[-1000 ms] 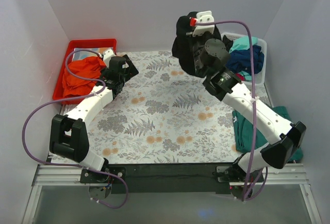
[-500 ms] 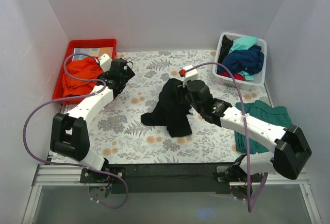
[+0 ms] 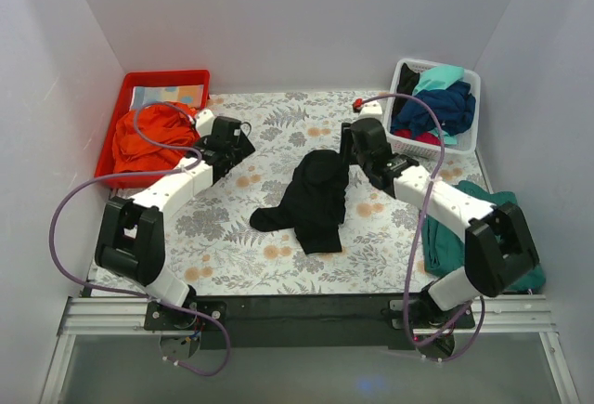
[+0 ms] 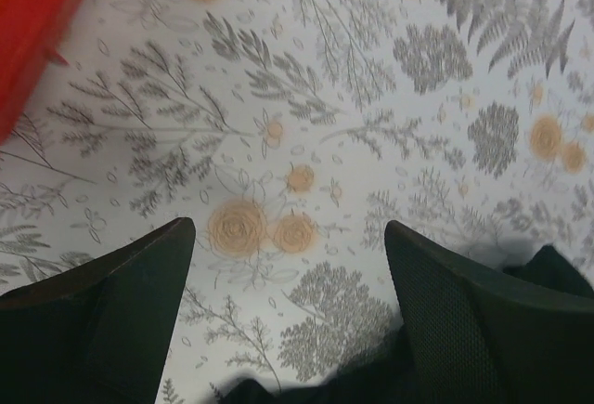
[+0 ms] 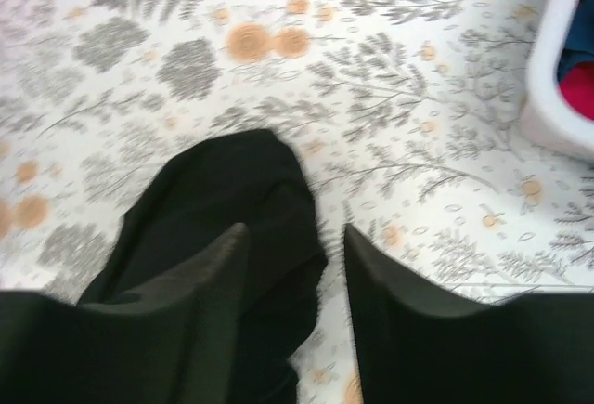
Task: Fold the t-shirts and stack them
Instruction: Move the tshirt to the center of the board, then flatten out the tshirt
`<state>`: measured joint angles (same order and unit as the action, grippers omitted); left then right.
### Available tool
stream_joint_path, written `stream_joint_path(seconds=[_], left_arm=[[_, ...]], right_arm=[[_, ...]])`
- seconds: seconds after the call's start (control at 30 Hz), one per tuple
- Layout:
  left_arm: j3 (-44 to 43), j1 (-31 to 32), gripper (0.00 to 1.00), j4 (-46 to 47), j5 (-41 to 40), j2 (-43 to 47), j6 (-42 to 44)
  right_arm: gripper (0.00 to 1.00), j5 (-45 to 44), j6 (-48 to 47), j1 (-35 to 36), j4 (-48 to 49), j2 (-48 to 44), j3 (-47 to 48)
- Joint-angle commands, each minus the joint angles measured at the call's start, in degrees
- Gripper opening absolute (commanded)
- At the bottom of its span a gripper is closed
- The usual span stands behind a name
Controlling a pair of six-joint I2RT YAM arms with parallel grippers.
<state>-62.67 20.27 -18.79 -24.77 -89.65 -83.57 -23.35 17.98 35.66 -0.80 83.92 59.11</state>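
You will find the black t-shirt lying bunched on the floral table cover, near the middle of the table. Its far end sits directly under the right gripper. That gripper's jaws stand partly apart and grip nothing: in the right wrist view the cloth lies beneath the left-hand finger and shows in the gap, with bare cover beside it. The left gripper hangs well to the shirt's left, near the red tray. Its jaws are spread wide, with only printed cover between them. The shirt's long axis runs from far to near along the table, and a shorter lobe trails off toward the near left. Collar, sleeves and hem cannot be told apart in the heap, so which end is the neck cannot be said. In the overhead view the right gripper's dark fingers merge with the black cloth. Dark shapes at the bottom edge of the left wrist view are the left gripper's own fingers and the edge of the black t-shirt. An orange garment spills over the tray, turquoise and navy shirts fill the white basket, and a teal shirt lies partly hidden under the right arm.
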Motion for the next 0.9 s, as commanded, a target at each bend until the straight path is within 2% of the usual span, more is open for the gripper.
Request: stream_joint_path(seconds=[0.0,0.13,0.23,0.53,0.7,0.87], left_arm=[[3.16,4.85,0.80,1.03,3.94,0.61,-0.45],[7.64,10.91,0.74,3.40,6.05,1.22,-0.63],[10.19,13.91,0.74,4.98,6.23,2.54,-0.28],[21.54,15.24,0.74,7.27,8.51,8.87,-1.68],[19.88,15.24,0.74,7.27,8.25,5.98,-0.98],[18.12,15.32,0.74,7.10,8.78,1.59,-1.33]], right_arm=[[0.40,7.26,4.44,-8.31,1.76,9.14,5.83],[0.14,11.22,2.60,-12.01,2.29,17.49,11.37],[0.01,13.32,0.93,-14.65,6.85,22.06,12.51],[0.01,11.84,-2.15,-20.63,10.72,31.12,19.46],[0.01,8.25,-2.95,-22.04,8.72,34.11,24.38],[0.01,-2.64,-1.11,-24.23,3.97,32.46,22.46]])
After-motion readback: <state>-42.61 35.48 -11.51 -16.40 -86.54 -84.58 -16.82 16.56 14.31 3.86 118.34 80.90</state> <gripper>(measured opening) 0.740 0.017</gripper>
